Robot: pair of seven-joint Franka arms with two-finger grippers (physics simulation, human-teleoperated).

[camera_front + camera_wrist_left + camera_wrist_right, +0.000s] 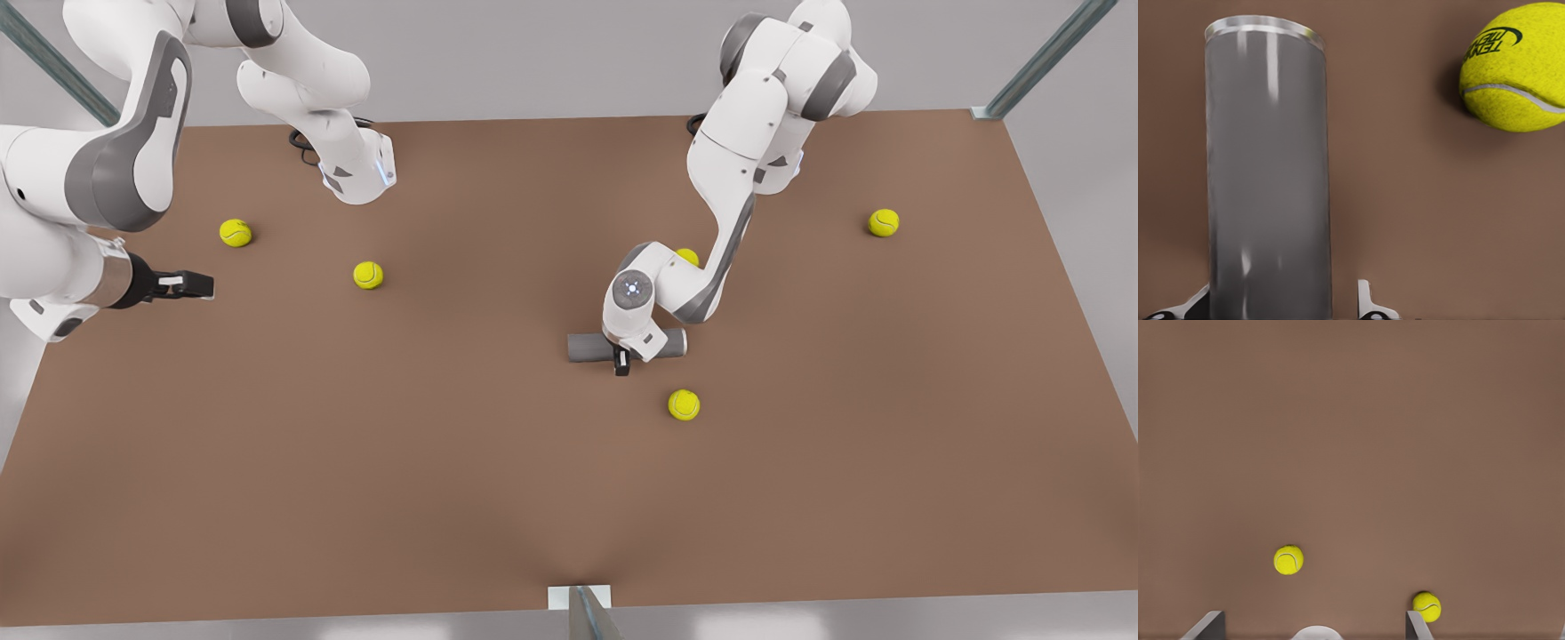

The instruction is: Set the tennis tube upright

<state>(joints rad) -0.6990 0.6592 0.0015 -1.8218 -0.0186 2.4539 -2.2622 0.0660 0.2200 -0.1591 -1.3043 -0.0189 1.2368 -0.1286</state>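
Fingers [1365, 300] straddling lying tennis tube [1268, 173], tabletop [356, 444] roomy

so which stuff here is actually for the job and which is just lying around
For the job:
- tennis tube, lying flat
- left tool, fingers either side of the tube
- right tool, waiting, open

Lying about:
- tennis balls
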